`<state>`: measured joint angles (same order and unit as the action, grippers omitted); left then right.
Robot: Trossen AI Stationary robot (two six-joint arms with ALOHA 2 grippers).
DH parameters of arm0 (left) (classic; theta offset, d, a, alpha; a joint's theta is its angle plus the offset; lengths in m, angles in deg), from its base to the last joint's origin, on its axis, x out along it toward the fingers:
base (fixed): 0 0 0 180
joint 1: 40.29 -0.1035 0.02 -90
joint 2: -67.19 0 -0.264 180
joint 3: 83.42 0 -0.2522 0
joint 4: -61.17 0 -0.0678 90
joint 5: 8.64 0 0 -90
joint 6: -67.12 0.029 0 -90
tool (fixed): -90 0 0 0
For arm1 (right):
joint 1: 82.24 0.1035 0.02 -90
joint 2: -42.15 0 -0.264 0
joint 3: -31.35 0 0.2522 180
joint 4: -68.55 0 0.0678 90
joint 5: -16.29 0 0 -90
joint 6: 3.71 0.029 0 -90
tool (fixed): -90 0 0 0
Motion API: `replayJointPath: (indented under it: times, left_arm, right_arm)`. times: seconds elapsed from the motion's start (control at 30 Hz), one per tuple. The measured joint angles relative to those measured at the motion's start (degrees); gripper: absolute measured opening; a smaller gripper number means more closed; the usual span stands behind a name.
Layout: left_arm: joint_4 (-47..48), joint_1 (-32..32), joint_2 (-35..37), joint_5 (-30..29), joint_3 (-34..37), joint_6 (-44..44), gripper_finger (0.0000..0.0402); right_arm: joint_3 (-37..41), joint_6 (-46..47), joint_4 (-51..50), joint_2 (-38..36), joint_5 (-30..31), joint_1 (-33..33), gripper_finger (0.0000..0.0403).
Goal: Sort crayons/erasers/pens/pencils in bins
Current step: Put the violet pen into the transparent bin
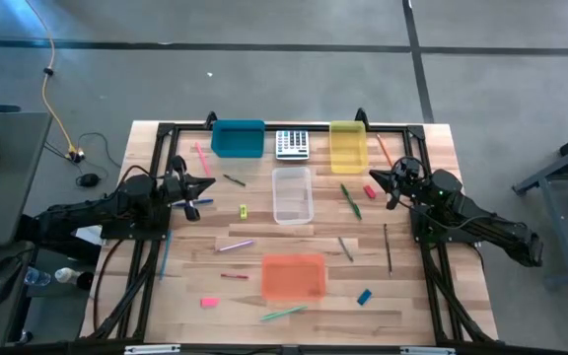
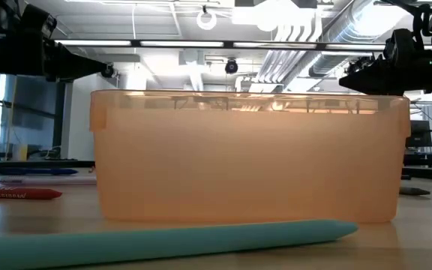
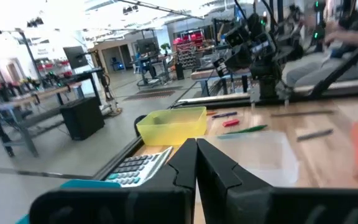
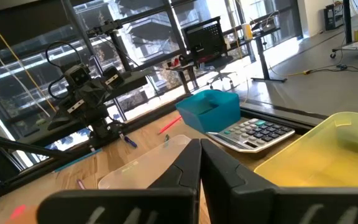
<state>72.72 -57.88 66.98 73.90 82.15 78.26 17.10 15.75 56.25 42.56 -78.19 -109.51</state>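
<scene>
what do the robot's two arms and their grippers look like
Both are dark, near-black jointed arms built of chunky blocky segments, with thin black cables running along them. The left gripper and right gripper each end in two narrow black fingers tapering to a point. Close up, the left fingers and right fingers are matte, angular wedges.

Along the desk's [image 1: 166,306] far edge: one bin [image 1: 237,138] left, calculator [image 1: 292,144] beside it, second bin [image 1: 348,147] right. Third bin [image 1: 292,195] centre; fourth bin [image 1: 294,276] towards the near edge.
</scene>
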Motion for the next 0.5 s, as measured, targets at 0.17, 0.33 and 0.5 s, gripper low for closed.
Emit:
replayJointPath:
  times: [0.17, 0.33, 0.5]
  left_arm:
    - [-1.6, 0.0, 0.0, 1.3, 0.0, -7.3, 0.0]
    - [-4.0, 0.0, 0.0, 1.4, 0.0, -8.0, 0.0001]
    - [-7.5, 0.0, 0.0, 1.6, 0.0, -9.9, 0.0001]
  right_arm:
    - [0.0, 0.0, 0.0, 0.0, 0.0, 0.0, 0.0]
    - [0.0, 0.0, 0.0, 0.0, 0.0, 0.0, 0.0]
    - [0.0, 0.0, 0.0, 0.0, 0.0, 0.0, 0.0]
